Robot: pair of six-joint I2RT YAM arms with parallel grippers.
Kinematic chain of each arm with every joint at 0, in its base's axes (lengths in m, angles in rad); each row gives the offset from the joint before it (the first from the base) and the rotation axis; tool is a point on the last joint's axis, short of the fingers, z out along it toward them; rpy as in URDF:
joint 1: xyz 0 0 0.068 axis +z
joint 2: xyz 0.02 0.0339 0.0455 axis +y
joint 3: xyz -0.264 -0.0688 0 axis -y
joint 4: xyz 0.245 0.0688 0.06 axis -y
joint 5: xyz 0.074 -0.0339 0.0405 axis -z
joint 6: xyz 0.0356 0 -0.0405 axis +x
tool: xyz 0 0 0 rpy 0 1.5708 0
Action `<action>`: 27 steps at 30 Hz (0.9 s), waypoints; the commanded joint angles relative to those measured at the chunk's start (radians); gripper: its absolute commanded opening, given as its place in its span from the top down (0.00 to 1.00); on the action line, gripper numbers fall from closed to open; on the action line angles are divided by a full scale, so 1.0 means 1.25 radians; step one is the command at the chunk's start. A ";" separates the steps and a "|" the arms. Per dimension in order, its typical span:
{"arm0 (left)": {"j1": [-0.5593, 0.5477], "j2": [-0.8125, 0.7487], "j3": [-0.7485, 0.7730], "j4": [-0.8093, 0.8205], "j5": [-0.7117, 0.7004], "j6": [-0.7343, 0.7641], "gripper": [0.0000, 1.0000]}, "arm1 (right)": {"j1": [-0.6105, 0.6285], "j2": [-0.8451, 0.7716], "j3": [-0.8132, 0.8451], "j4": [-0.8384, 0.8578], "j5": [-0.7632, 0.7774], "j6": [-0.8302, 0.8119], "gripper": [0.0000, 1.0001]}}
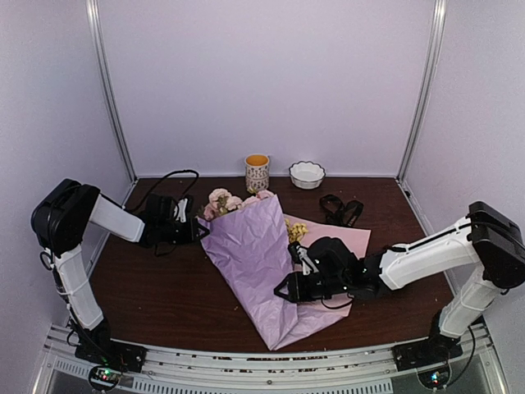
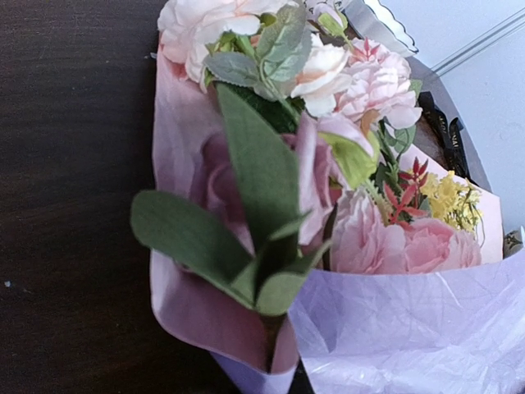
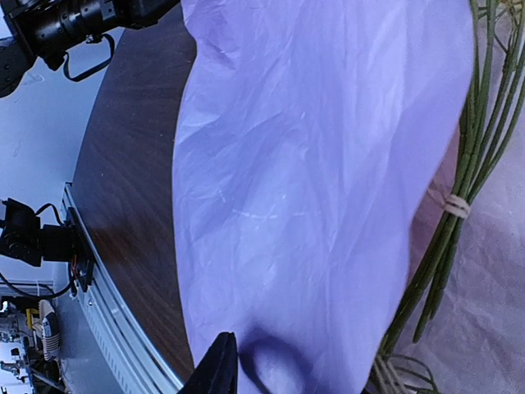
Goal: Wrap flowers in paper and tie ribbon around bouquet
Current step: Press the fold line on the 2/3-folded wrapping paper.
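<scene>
A patterned cup (image 1: 257, 173) with a yellow-orange inside stands at the back of the dark wooden table (image 1: 164, 287), a white scalloped bowl (image 1: 307, 174) near its right

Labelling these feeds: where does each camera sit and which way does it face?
Top external: above and behind, looking down on the table; both arms show.
Left wrist: close on the flowers, bowl beyond; no fingers show.
Right wrist: low over paper and stems, facing the left arm; one fingertip shows.
Shared: left wrist and top both catch the ribbon.
</scene>
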 commanded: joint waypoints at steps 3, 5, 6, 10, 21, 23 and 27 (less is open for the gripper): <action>0.002 -0.026 -0.008 0.033 -0.013 0.014 1.00 | 0.055 -0.061 -0.016 -0.058 0.031 0.015 0.70; 0.003 -0.026 -0.007 0.033 -0.013 0.014 1.00 | 0.071 -0.067 -0.020 -0.075 0.030 0.025 0.70; 0.003 -0.026 -0.006 0.031 -0.012 0.015 1.00 | 0.079 -0.068 -0.023 -0.082 0.028 0.031 0.71; 0.002 -0.026 -0.004 0.027 -0.011 0.019 1.00 | 0.091 -0.078 -0.060 -0.054 0.010 0.068 0.71; 0.003 -0.028 0.026 -0.037 -0.039 0.056 1.00 | 0.097 -0.101 -0.130 -0.029 -0.019 0.081 1.00; 0.002 -0.029 0.041 -0.064 -0.053 0.075 1.00 | 0.095 -0.117 -0.152 -0.043 -0.001 0.076 1.00; 0.009 -0.031 0.074 -0.124 -0.091 0.102 1.00 | 0.095 -0.109 -0.186 0.001 -0.029 0.089 1.00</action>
